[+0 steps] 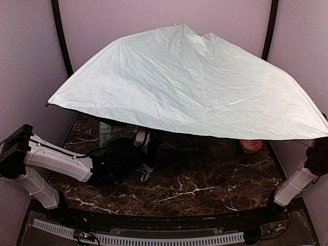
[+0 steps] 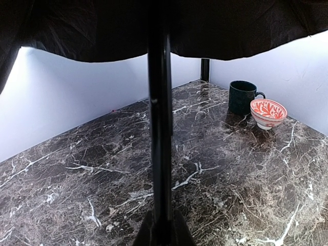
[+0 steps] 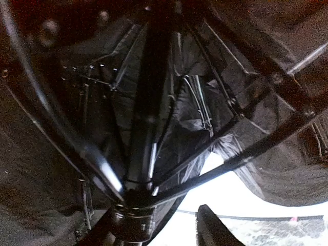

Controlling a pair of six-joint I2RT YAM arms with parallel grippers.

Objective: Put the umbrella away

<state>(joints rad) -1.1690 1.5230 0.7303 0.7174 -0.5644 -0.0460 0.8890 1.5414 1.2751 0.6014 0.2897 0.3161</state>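
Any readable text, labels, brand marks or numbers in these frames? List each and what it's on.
None: no readable text in any view.
umbrella: plain mint canopy, black lining, no print or tag showing.
bowl: orange-and-white pattern only, no letters.
mug: plain dark side, no mark visible.

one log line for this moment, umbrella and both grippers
umbrella: open | left gripper: shut on umbrella shaft | right gripper: open, straddling hub | stage: not yet folded
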